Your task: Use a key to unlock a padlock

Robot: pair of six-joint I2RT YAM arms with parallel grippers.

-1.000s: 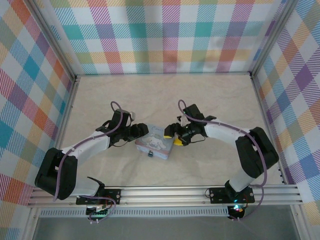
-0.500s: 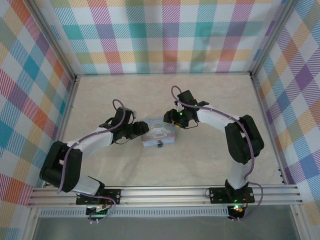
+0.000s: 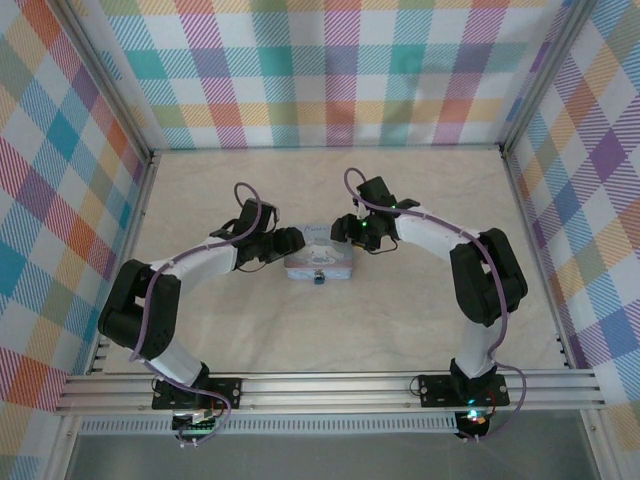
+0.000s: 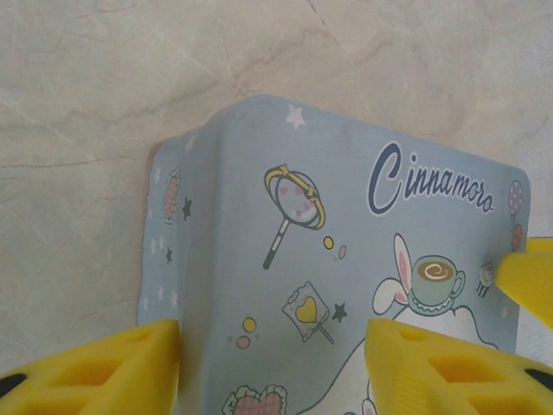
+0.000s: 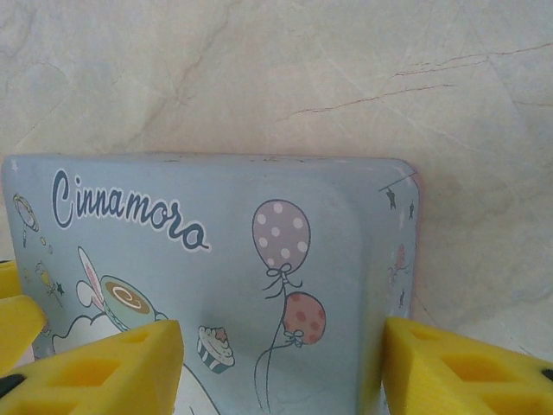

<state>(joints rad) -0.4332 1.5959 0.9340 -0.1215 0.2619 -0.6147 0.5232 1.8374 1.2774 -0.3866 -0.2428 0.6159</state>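
Observation:
The pastel-blue cartoon tin box (image 3: 320, 260) lies mid-table, and the tiny dark padlock (image 3: 318, 279) hangs at its near side. My left gripper (image 3: 290, 243) is at the box's left end and my right gripper (image 3: 350, 231) is at its right end. In the left wrist view the left gripper (image 4: 272, 372) is open astride a corner of the box (image 4: 328, 259), one finger beside the wall and one over the lid. The right gripper (image 5: 281, 372) is open the same way over the box (image 5: 225, 259). The key is hidden.
The marbled beige table (image 3: 330, 190) is ringed by an aluminium frame with checked walls. The other arm's yellow fingertip (image 4: 529, 281) pokes into the left wrist view, and one (image 5: 13, 320) shows at the left edge of the right wrist view.
The tin box has slid away from the arm bases and turned square. Both grippers followed it, the left moving slightly right and away from the arm bases, the right moving farther away from them.

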